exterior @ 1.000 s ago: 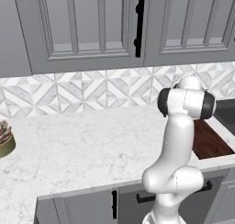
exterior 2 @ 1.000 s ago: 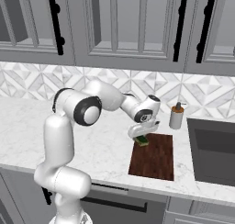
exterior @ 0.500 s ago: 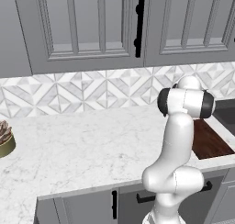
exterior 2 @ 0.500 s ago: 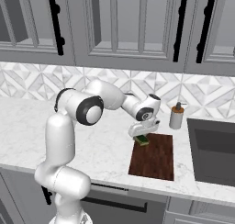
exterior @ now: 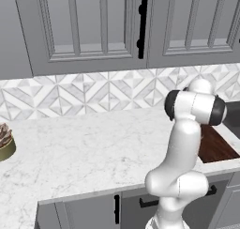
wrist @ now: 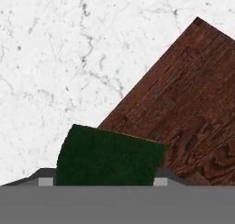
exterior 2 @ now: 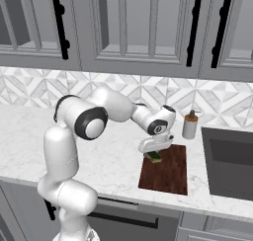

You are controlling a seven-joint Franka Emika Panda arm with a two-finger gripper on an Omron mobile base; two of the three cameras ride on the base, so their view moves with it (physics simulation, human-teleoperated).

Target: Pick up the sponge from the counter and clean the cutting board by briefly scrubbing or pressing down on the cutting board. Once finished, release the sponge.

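**Hand view: green sponge between the finger tips at the board's edge**

Hand view showed the small rectangular sponge with its dark green top (wrist: 108, 156) at 6 o'clock, sitting between the two small dark finger tips (wrist: 45, 178) of the two-finger gripper (wrist: 102, 182). Whether those fingers clenched the sponge or stood slack beside it could not be told. The flat dark reddish-brown wooden cutting board (wrist: 188, 108) ran from the sponge toward 2 o'clock, one corner pointing to 12 o'clock. The sponge lay across the board's long edge, part over the wood and part over the wide white marble counter with faint grey veining (wrist: 64, 62), which spread from 9 to 12 o'clock.

From the right base view, the gripper (exterior 2: 155, 145) hung low over the board's far left corner, with the sponge (exterior 2: 154, 156) just under it, a yellow-green layer showing beneath the green. The cutting board (exterior 2: 168, 171) lay on the counter (exterior 2: 118, 158). A small grey soap dispenser with a dark pump (exterior 2: 189, 125) stood at the board's 1 o'clock, near the tiled backsplash (exterior 2: 49, 89).

In the left base view, the white arm (exterior: 187, 143) covered the left part of the cutting board (exterior: 214, 147); a round olive pot holding a reddish plant (exterior: 4, 143) sat on the counter (exterior: 89, 153) at 9 o'clock, well apart.
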